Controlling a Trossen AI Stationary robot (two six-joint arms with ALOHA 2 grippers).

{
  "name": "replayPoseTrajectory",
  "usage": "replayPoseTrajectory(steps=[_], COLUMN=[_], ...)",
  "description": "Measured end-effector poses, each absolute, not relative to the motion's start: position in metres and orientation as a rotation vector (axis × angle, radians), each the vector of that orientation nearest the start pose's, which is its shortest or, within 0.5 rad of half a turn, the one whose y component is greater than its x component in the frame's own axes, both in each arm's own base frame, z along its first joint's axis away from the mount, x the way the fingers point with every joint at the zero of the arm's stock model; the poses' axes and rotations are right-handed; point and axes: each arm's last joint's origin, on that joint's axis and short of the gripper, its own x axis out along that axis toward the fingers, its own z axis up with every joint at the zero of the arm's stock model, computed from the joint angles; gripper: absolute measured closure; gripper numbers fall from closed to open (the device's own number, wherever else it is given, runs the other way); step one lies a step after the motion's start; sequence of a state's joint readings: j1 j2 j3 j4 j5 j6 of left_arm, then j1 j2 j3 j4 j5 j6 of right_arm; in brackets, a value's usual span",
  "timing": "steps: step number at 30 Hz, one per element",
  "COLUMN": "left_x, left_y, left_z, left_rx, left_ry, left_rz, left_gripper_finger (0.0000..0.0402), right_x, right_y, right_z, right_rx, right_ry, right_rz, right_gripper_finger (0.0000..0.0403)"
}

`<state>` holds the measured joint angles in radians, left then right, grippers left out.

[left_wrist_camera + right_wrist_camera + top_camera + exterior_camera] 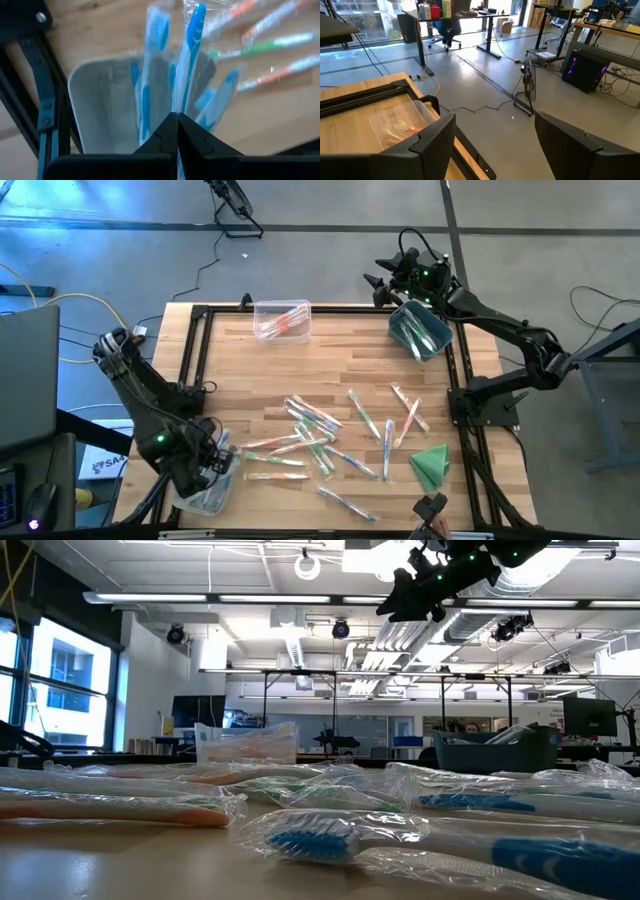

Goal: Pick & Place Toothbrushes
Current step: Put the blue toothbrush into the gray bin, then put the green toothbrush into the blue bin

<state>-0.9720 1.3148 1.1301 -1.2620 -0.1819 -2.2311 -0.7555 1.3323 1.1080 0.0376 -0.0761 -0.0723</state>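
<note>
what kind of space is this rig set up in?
Most likely an open-plan robotics lab or workshop. The right wrist view shows a bare concrete floor with cables, desks and an office chair; the low view shows a high open ceiling with strip lights. The wooden table has a black frame on top.

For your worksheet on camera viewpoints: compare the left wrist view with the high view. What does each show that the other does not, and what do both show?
Only the left wrist view shows the left gripper shut on a blue toothbrush over its bin. Only the high view shows the right gripper above the teal bin, a clear bin and the green cloth. Both show loose toothbrushes on the wooden table.
</note>
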Motion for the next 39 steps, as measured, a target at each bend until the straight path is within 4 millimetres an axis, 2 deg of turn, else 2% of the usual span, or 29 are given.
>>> replayPoseTrajectory(steps=[4, 9, 23, 27, 35, 39], left_x=[0.119, 0.116, 0.124, 0.124, 0.124, 0.124], left_y=[-0.184, -0.190, -0.202, -0.202, -0.205, -0.205], left_z=[0.277, 0.270, 0.252, 0.252, 0.252, 0.252], left_rx=[-1.048, -0.985, -0.844, -0.854, -0.900, -0.934], left_ry=[1.179, 1.202, 1.232, 1.233, 1.261, 1.247], left_rz=[0.802, 0.827, 0.825, 0.834, 0.836, 0.867], left_gripper_finger=[0.0401, 0.0401, 0.0395, 0.0373, 0.0299, 0.0286], right_x=[0.223, 0.224, 0.224, 0.224, 0.224, 0.224], right_y=[-0.207, -0.208, -0.208, -0.208, -0.208, -0.208], right_z=[0.347, 0.348, 0.353, 0.353, 0.354, 0.354], right_rx=[0.029, 0.044, 0.020, 0.020, 0.014, 0.015], right_ry=[0.185, 0.159, 0.121, 0.120, 0.110, 0.110], right_rz=[-0.673, -0.676, -0.677, -0.677, -0.677, -0.677], right_gripper_finger=[0.0138, 0.0138, 0.0138, 0.0138, 0.0138, 0.0138])
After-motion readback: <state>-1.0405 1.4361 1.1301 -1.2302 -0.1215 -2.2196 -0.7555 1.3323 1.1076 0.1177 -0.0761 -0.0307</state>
